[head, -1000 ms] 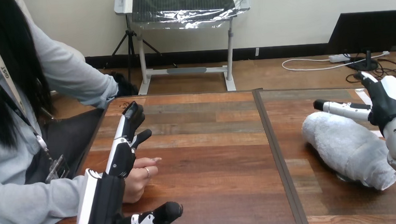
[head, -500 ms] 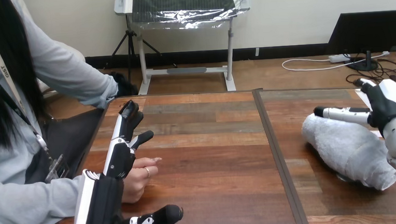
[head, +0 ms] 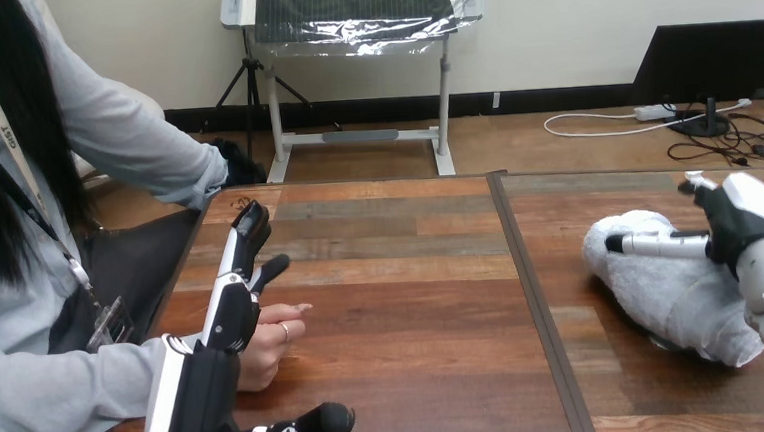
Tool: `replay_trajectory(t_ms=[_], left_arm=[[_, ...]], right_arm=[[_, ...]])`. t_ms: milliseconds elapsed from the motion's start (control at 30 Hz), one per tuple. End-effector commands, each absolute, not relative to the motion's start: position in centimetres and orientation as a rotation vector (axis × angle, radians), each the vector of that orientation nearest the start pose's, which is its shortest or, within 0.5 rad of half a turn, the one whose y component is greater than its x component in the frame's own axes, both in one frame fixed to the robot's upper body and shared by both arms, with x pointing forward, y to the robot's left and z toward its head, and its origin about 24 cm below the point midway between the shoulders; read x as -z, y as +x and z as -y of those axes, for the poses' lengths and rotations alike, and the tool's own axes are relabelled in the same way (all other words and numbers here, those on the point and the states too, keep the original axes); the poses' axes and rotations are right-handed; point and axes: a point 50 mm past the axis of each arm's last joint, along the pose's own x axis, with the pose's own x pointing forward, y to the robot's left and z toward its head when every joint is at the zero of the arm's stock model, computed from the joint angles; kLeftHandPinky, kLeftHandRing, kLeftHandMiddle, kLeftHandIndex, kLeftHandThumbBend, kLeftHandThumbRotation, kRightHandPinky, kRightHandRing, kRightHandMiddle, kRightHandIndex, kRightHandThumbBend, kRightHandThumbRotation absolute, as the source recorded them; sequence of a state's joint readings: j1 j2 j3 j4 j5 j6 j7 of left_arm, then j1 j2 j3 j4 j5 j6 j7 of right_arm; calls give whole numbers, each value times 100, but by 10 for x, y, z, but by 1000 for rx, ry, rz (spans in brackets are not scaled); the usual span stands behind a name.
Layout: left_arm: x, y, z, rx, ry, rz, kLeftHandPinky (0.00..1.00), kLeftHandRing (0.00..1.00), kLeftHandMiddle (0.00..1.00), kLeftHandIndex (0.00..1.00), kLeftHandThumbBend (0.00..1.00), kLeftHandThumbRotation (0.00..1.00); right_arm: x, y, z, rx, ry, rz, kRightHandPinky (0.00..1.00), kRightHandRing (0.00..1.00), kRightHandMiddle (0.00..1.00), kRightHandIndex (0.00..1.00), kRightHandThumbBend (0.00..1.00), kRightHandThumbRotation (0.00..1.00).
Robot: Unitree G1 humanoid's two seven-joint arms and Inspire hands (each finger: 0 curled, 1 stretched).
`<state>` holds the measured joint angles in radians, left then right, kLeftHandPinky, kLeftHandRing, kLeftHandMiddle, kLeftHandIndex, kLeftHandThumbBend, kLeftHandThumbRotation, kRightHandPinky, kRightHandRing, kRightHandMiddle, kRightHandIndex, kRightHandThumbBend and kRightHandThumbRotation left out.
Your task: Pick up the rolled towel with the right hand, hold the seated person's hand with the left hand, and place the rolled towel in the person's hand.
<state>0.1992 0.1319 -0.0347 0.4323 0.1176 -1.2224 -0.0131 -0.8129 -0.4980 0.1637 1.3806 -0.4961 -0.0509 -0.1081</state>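
Towel [head: 663,289] lies under your right hand [head: 749,219], fingers straight, unclamped, set to grasp; left hand [head: 208,382], fingers apart, beside person's hand [head: 266,348] to hold it.

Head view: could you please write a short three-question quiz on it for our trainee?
1. Fill in: the left hand, beside the person's hand, has its fingers ___ (straight or curled).
2. True or false: the towel lies in the person's hand.
3. What reaches over the towel? A. the right hand B. the left hand C. the person's hand

Key: 1. straight. 2. False; it lies on the table. 3. A.
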Motion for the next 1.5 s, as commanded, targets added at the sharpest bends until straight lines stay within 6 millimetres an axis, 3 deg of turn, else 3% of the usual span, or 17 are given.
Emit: replay_trajectory(t_ms=[0,367,767,967,1233,1467], left_arm=[[-33,173,-159,145,191,675,94,98,99,99,100,74],[-33,170,-159,152,192,686,95,98,99,98,100,75],[-35,166,-158,159,178,697,95,100,100,99,100,76],[-37,163,-157,174,171,703,96,100,100,100,100,74],[-38,161,-157,169,162,705,96,100,100,99,100,76],[-39,159,-158,180,164,708,95,100,100,99,100,76]], right_arm=[[-54,362,277,102,-1064,-464,79,90,92,93,100,59],[-39,356,273,22,-1130,-547,78,87,89,93,99,62],[-24,350,266,-70,-1204,-637,78,92,93,97,95,68],[-17,346,264,-88,-1213,-653,77,92,92,96,94,61],[-13,343,264,-61,-1183,-666,64,81,85,91,95,50],[-11,342,264,-52,-1196,-671,59,78,83,88,94,42]])
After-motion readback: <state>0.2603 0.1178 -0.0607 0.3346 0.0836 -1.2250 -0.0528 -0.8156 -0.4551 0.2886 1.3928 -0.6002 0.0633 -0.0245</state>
